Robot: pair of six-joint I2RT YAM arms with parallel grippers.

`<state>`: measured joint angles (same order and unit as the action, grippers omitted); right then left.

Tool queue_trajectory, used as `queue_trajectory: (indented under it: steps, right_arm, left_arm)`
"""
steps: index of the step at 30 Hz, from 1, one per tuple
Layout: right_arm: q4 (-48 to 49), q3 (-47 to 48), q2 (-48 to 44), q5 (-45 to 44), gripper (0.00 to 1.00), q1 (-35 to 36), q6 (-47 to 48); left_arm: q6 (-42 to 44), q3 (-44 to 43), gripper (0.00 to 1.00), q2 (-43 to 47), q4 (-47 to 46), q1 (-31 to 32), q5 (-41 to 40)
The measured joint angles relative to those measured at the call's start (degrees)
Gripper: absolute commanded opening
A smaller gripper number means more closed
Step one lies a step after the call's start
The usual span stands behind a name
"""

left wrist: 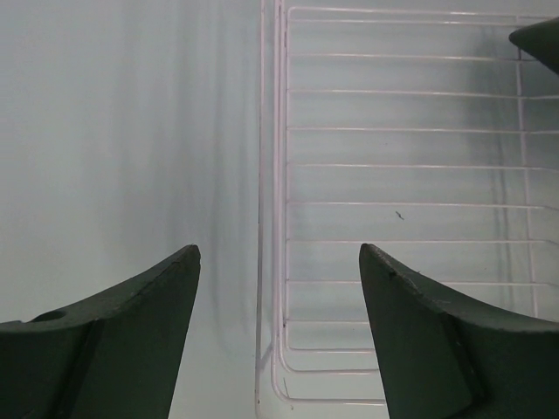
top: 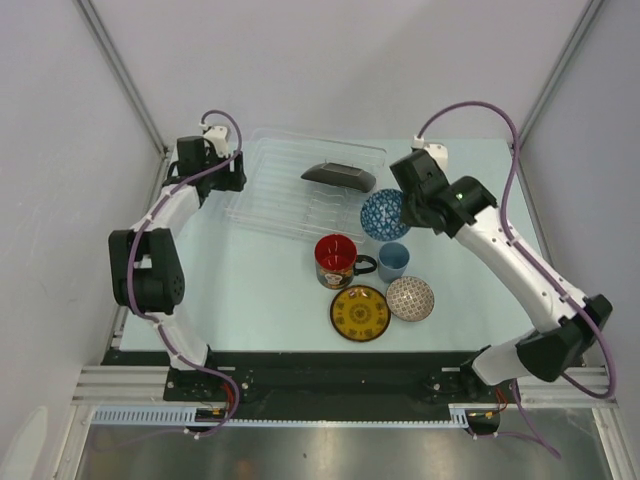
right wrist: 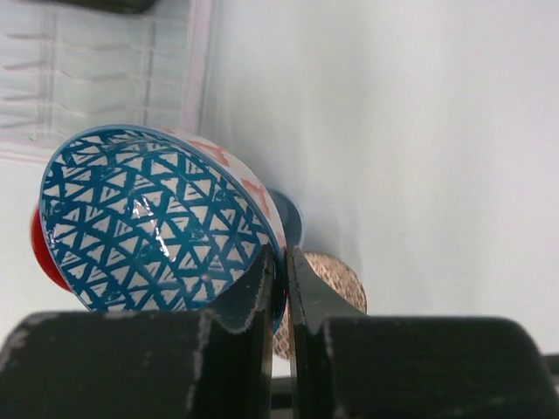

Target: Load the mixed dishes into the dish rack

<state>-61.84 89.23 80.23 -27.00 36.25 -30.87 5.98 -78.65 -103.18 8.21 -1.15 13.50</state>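
The clear dish rack [top: 290,190] lies at the back of the table, and a black square plate [top: 340,176] rests in its right part. My right gripper [top: 404,206] is shut on the rim of the blue-white patterned bowl [top: 383,214], which hangs tilted just off the rack's right end. The right wrist view shows the rim pinched between the fingers [right wrist: 284,257] and the bowl [right wrist: 148,227] facing the camera. On the table stand a red mug [top: 336,260], a small light-blue cup [top: 393,260] and a yellow saucer [top: 360,313]. My left gripper [left wrist: 279,253] is open and empty over the rack's left edge [left wrist: 271,175].
A brown-speckled bowl [top: 411,298] sits to the right of the saucer, also seen under my right fingers as the speckled bowl [right wrist: 336,275]. Grey walls close in the table on the left, the back and the right. The plate's corner [left wrist: 540,39] shows at the left wrist view's upper right.
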Motion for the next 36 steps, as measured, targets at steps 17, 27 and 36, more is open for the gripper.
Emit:
queue_trajectory:
  steps: [17, 27, 36]
  right_arm:
    - [-1.84, 23.17, 25.11, -3.39, 0.00, 0.04, 13.33]
    - [-5.20, 28.33, 28.76, -7.52, 0.00, 2.34, 16.48]
    - [-6.12, 28.39, 29.07, -8.48, 0.00, 1.70, 17.05]
  left_arm:
    - [0.33, 10.45, 0.73, 0.70, -2.10, 0.00, 0.63]
    - [0.52, 14.60, 0.72, 4.85, -3.43, 0.00, 1.62]
    - [0.50, 18.05, 0.71, 11.26, -0.79, -0.02, 3.19]
